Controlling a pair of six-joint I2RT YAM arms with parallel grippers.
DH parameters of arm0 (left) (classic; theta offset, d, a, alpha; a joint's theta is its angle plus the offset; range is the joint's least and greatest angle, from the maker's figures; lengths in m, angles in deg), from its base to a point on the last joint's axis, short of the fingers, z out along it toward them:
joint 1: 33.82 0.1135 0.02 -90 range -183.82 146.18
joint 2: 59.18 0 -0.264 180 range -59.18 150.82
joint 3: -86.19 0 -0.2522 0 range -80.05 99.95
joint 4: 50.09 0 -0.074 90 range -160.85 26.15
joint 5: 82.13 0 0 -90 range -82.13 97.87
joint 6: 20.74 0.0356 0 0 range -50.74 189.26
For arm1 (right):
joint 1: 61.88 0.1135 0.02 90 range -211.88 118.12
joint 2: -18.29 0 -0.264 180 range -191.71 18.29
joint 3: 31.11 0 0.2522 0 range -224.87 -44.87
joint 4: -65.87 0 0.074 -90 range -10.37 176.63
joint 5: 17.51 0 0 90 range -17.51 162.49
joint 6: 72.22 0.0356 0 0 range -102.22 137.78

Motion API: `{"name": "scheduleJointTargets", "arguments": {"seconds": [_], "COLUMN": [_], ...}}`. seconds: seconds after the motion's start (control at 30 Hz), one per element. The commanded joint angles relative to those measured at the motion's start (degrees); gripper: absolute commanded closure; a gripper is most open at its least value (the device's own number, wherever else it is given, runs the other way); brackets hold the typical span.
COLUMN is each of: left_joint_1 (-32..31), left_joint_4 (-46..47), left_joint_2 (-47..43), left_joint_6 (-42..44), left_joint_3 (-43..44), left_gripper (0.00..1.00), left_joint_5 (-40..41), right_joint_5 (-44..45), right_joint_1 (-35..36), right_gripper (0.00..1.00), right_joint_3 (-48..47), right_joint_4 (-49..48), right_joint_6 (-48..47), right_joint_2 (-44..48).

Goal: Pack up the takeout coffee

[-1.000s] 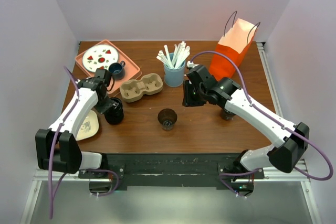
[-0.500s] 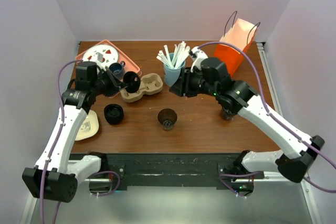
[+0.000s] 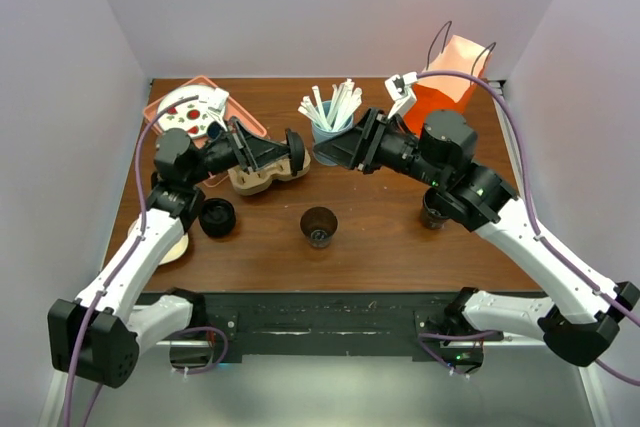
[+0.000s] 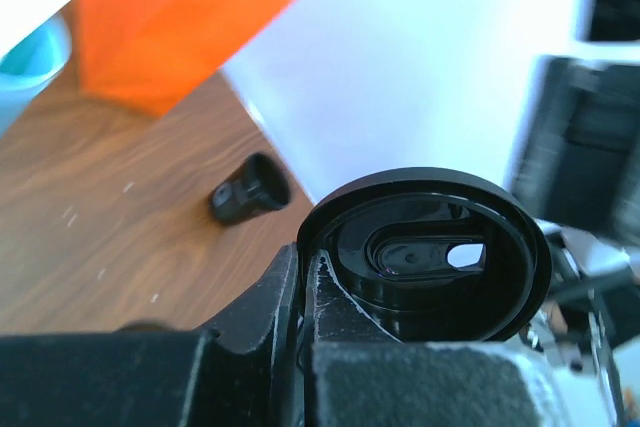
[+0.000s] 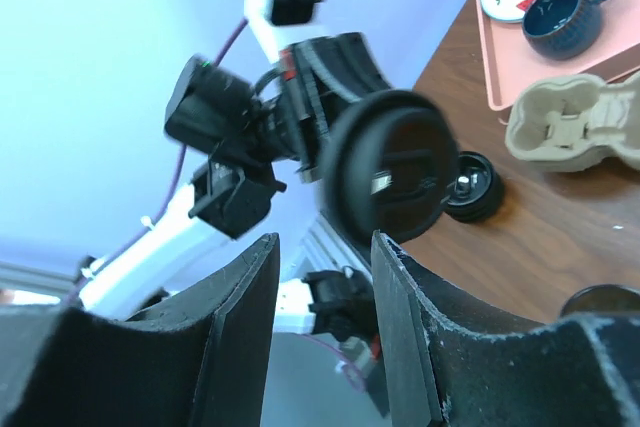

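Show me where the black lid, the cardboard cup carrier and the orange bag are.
black lid (image 4: 430,257), left wrist view, on its recessed middle beside the sip hole.
cardboard cup carrier (image 3: 255,179), top view, on its left cup well.
orange bag (image 3: 455,72), top view, on its upper front face.

A brown wooden table (image 3: 385,242) sits boxed in by plain pale walls (image 3: 300,7) on three sides, with grey floor (image 3: 320,397) below its near edge.
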Motion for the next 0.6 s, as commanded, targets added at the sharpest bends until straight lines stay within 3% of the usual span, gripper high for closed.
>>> {"name": "scheduleJointTargets", "arguments": {"seconds": [0.0,0.23,0.37,0.5,0.57], "left_joint_1": [-0.68,-1.12,-2.52,-3.93,-3.93], "left_joint_4": [12.84,35.07,35.35,35.18,30.8], "left_joint_2": [-2.15,-0.83,-0.04,1.71,2.16], "left_joint_6": [-1.19,-15.86,-16.22,-16.57,-13.68], "left_joint_3": [1.51,-2.36,0.37,4.05,5.46], "left_gripper": [1.0,1.0,1.0,1.0,1.0], "left_joint_5": [-4.29,-6.75,-8.69,-10.53,-10.8], "right_joint_5": [1.11,-1.18,-1.0,-7.49,-11.98], "right_joint_1": [0.13,0.13,0.13,0.13,0.05], "right_gripper": [0.53,0.52,0.53,0.53,0.53], "right_joint_3": [-0.96,-1.67,-1.05,-0.7,-0.26], "right_joint_4": [-4.35,-6.64,-9.09,-14.09,-18.13], "right_joint_6": [5.78,6.93,4.66,3.68,4.37], "right_joint_2": [-0.04,-0.84,-0.13,-0.57,-0.49]}}
